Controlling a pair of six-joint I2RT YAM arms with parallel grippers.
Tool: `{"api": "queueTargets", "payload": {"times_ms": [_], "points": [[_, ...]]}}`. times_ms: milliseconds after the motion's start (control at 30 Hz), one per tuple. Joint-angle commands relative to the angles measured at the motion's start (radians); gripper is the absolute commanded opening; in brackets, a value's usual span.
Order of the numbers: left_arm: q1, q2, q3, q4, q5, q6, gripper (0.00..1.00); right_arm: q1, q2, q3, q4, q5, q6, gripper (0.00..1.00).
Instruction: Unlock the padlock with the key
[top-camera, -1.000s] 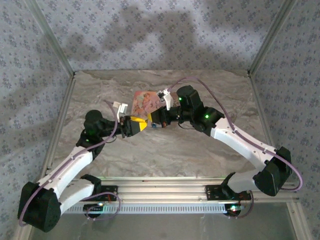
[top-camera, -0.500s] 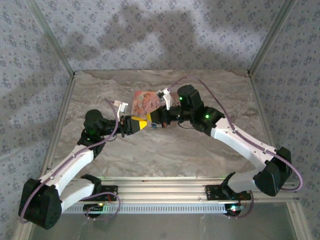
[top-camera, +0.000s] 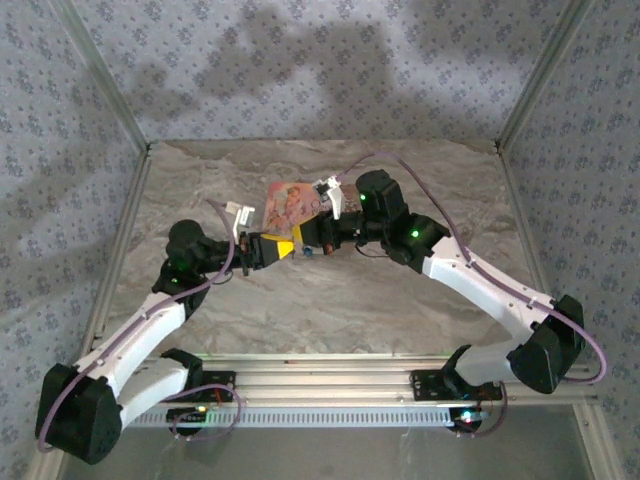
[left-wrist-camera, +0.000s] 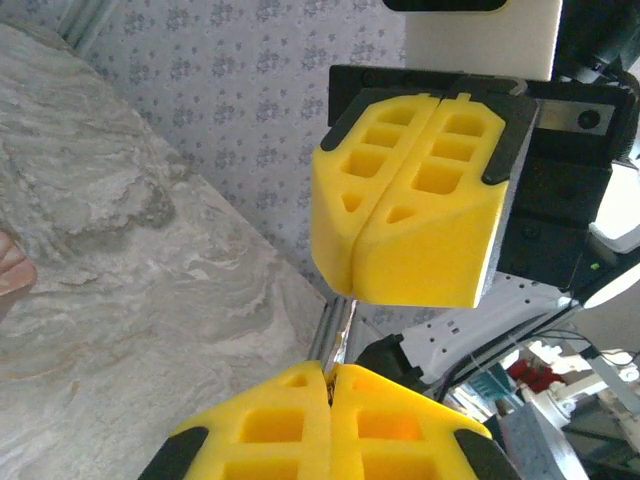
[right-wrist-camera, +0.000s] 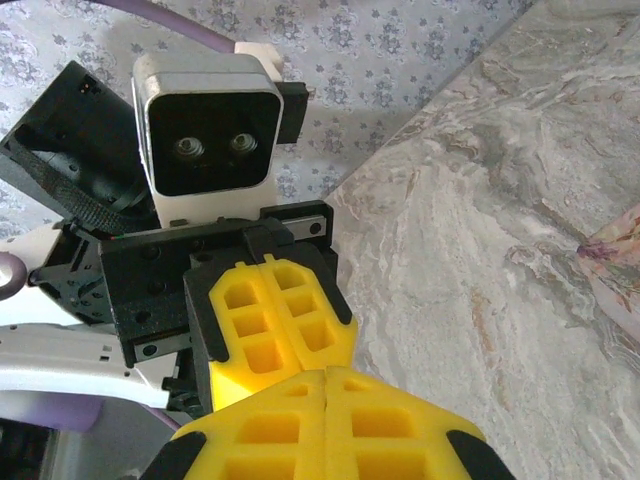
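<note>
Over the middle of the table my two grippers almost meet tip to tip. My left gripper (top-camera: 291, 248) (left-wrist-camera: 332, 374) is shut on the key (left-wrist-camera: 340, 338), a thin silvery strip that sticks out from between its yellow fingertips. The strip runs up into the seam of my right gripper's fingers (left-wrist-camera: 410, 210). My right gripper (top-camera: 302, 243) (right-wrist-camera: 328, 378) is shut too, its tips a small gap away from the left gripper's fingers (right-wrist-camera: 268, 315). A tiny dark blue padlock (top-camera: 311, 252) shows just below the tips; I cannot tell whether it hangs or lies on the table.
A pink picture-lidded box (top-camera: 292, 204) sits right behind the grippers, touching distance from the right wrist. The marble tabletop (top-camera: 330, 310) stretches open in front, and patterned walls (top-camera: 320, 70) close in the back and sides.
The left gripper's fingers have closed on the key and nudged slightly upward. The right arm has stayed in place.
</note>
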Motion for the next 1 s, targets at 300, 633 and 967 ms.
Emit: {"api": "queueTargets", "payload": {"times_ms": [300, 633, 967], "points": [[0.016, -0.090, 0.080, -0.652, -0.255, 0.345, 0.00, 0.004, 0.003, -0.079, -0.143, 0.451, 0.133, 0.52], [0.012, -0.182, 0.060, -0.868, -0.503, 0.300, 0.00, 0.156, 0.190, -0.060, -0.214, 0.910, 0.235, 0.60], [0.012, -0.203, -0.048, -0.821, -0.546, 0.231, 0.00, 0.266, 0.319, -0.073, -0.158, 1.162, 0.395, 0.59]]}}
